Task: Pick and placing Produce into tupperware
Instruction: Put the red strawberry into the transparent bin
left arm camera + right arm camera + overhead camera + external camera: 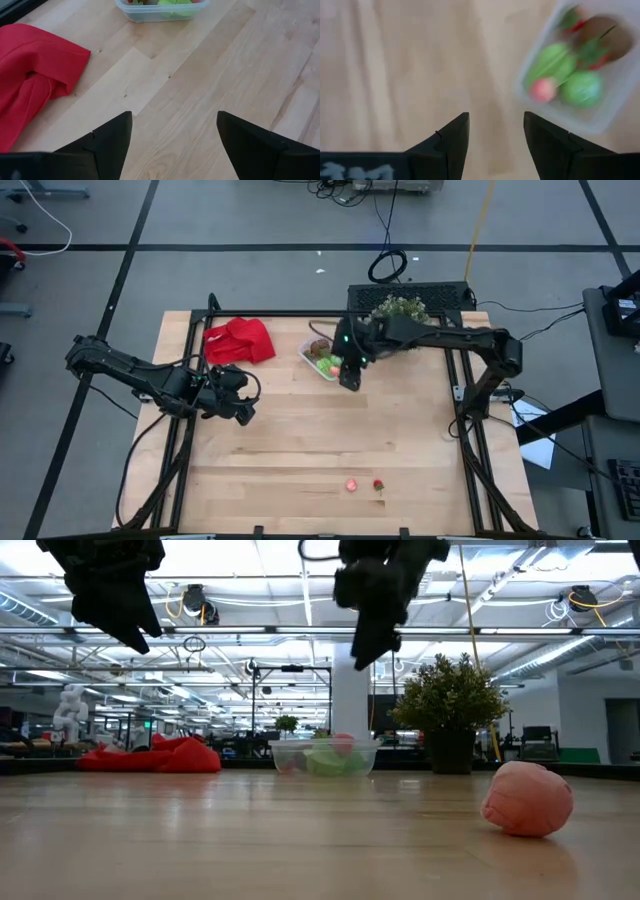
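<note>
The clear tupperware (322, 360) stands at the far middle of the table and holds several produce pieces: green, pink, brown and red (570, 70). Two more pieces lie near the front edge, a pink one (352, 485) and a red one (378, 485). My right gripper (349, 377) hovers just beside the tupperware's near right side, open with nothing between its fingers (495, 135). At the left of the table, near the red cloth, my left gripper (240, 408) hangs open and empty (175, 135).
A crumpled red cloth (240, 340) lies at the far left. A bushy potted plant (400, 308) stands at the far edge, right of the tupperware. Bare wood (320, 440) stretches between the arms and the two pieces at the front.
</note>
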